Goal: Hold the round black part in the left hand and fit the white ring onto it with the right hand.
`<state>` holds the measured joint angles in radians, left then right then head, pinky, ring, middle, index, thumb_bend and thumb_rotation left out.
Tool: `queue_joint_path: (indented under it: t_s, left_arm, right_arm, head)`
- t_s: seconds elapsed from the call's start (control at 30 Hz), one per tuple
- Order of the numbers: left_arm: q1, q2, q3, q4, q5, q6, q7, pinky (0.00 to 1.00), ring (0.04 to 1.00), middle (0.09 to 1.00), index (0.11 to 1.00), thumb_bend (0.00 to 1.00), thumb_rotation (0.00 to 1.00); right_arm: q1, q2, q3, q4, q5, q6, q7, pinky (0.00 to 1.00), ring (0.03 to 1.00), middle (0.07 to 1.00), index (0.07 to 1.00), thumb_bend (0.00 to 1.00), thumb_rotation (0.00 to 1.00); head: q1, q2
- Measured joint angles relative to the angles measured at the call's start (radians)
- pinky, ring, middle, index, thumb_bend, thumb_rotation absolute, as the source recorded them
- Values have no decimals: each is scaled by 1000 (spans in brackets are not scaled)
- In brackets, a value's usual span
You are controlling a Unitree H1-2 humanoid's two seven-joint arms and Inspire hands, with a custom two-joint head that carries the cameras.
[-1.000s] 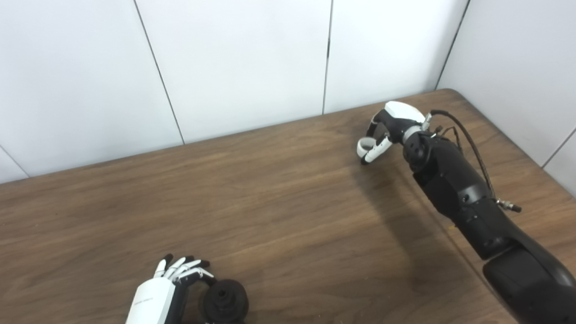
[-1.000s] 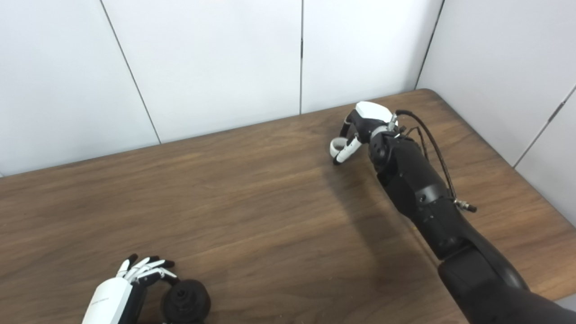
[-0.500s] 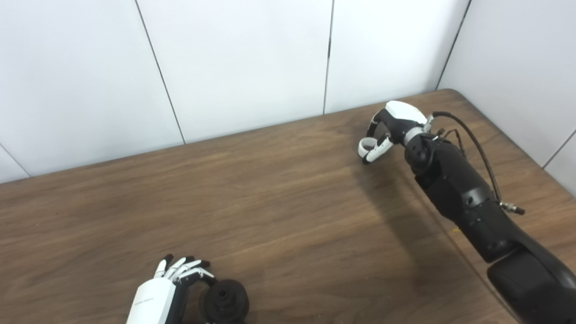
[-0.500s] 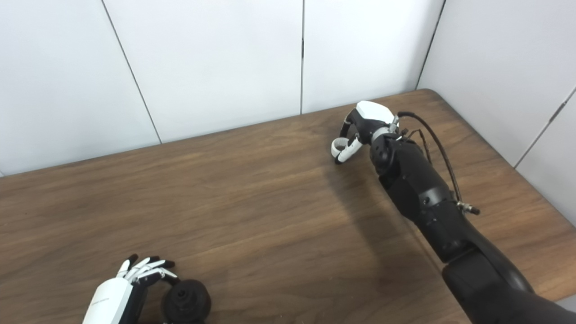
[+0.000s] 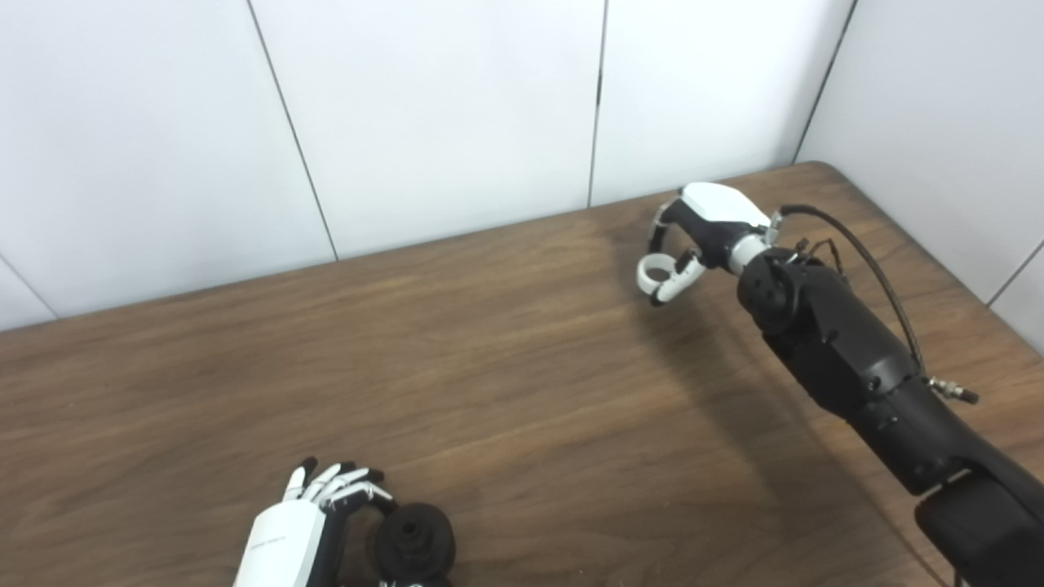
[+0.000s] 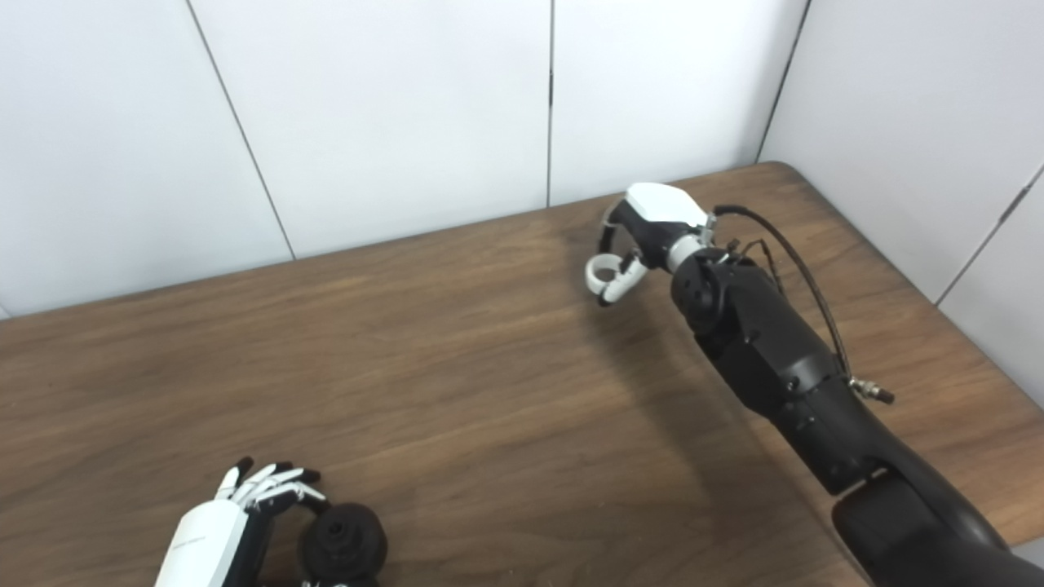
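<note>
White ring (image 5: 651, 270), toothed inside, is pinched in the right hand (image 5: 693, 236); ribbed round black part (image 5: 414, 542) is gripped by the left hand (image 5: 306, 530) on the wood-grain table (image 5: 506, 391).

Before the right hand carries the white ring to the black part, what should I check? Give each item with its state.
1. White ring pinched in right hand: ok.
2. Ring lifted off the table: ok, judging by its shadow.
3. Round black part in the left hand: ok.
4. Black part's hub facing up: ok.
5. Path across the table between the hands free: ok.
</note>
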<state>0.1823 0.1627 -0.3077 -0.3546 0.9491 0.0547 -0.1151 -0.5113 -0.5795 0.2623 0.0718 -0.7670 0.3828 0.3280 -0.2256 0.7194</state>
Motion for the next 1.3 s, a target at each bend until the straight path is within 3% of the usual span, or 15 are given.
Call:
queue_joint_path:
  t_s: [0.23, 0.57, 0.87, 1.3]
  left_arm:
    - [-3, -25, -21, 4, 29, 14, 3, 1000, 880, 785, 485, 522, 51]
    - [-12, -60, -51, 8, 69, 51, 1, 1000, 886, 790, 485, 523, 51]
    - [-24, -62, -63, 15, 71, 56, 0, 1000, 891, 794, 485, 521, 52]
    - [-40, -78, -85, 25, 85, 82, 0, 1000, 895, 798, 485, 521, 53]
  right_arm:
    - [22, 3, 50, -196, -8, -10, 92, 1000, 986, 831, 485, 524, 137]
    - [94, 27, 76, -460, -30, 3, 255, 1000, 973, 833, 484, 524, 136]
    - [145, 102, 105, -606, -47, 0, 351, 1000, 984, 854, 484, 525, 139]
    - [181, 203, 113, -700, -45, -4, 420, 1000, 1000, 869, 484, 521, 139]
  head:
    - [74, 17]
    - [147, 41]
    - [167, 61]
    - [201, 87]
